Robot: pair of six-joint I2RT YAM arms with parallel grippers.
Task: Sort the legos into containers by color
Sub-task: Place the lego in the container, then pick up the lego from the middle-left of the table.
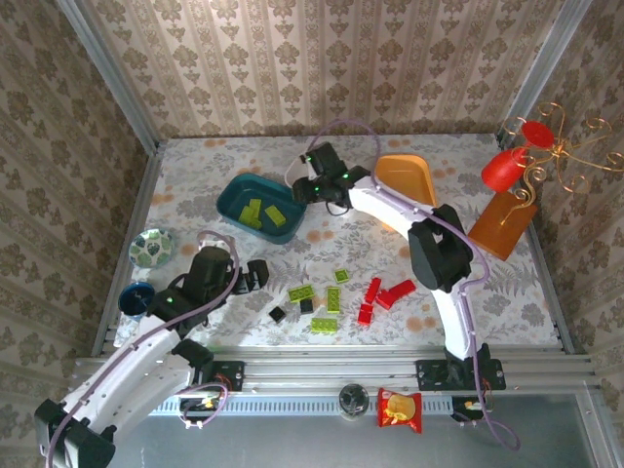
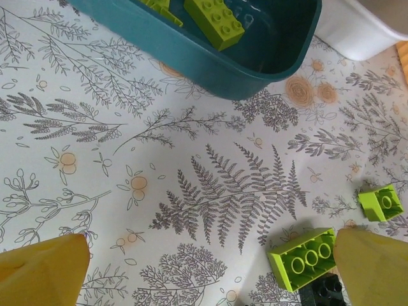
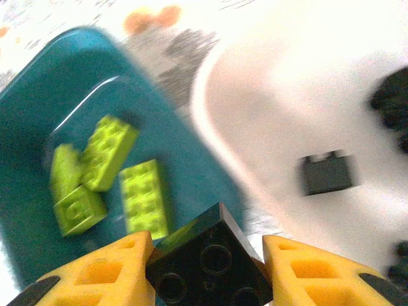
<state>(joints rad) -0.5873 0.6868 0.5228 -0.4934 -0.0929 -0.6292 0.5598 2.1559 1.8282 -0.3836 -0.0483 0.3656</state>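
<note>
One small black plastic lego brick (image 3: 207,264) is pinched between the yellow fingers (image 3: 108,271) of the right gripper (image 3: 207,255), jaws narrowed onto it, bottom centre of the right wrist view. Upper left of it is the dark teal plastic tray (image 3: 38,95) with four lime-green lego bricks (image 3: 108,153) lying inside. Just beside that, upper right, is the white plastic tray (image 3: 287,83) with one black brick (image 3: 327,173) in it. Dark blurs at its right edge, can't tell what.

Top view: the right gripper (image 1: 314,185) is upper centre, between the teal tray (image 1: 229,195) and the orange plastic tray (image 1: 405,180). Loose legos are lower centre on the floral-print table (image 1: 195,166): green bricks (image 1: 332,298), red bricks (image 1: 395,292), two black cubes (image 1: 278,314). The left gripper (image 1: 255,273) is just left of that pile, jaws spread wide, holding nothing. In the left wrist view its yellow fingertips (image 2: 41,271) sit in both bottom corners, with a green oblong brick (image 2: 305,258) beside the right one.
</note>
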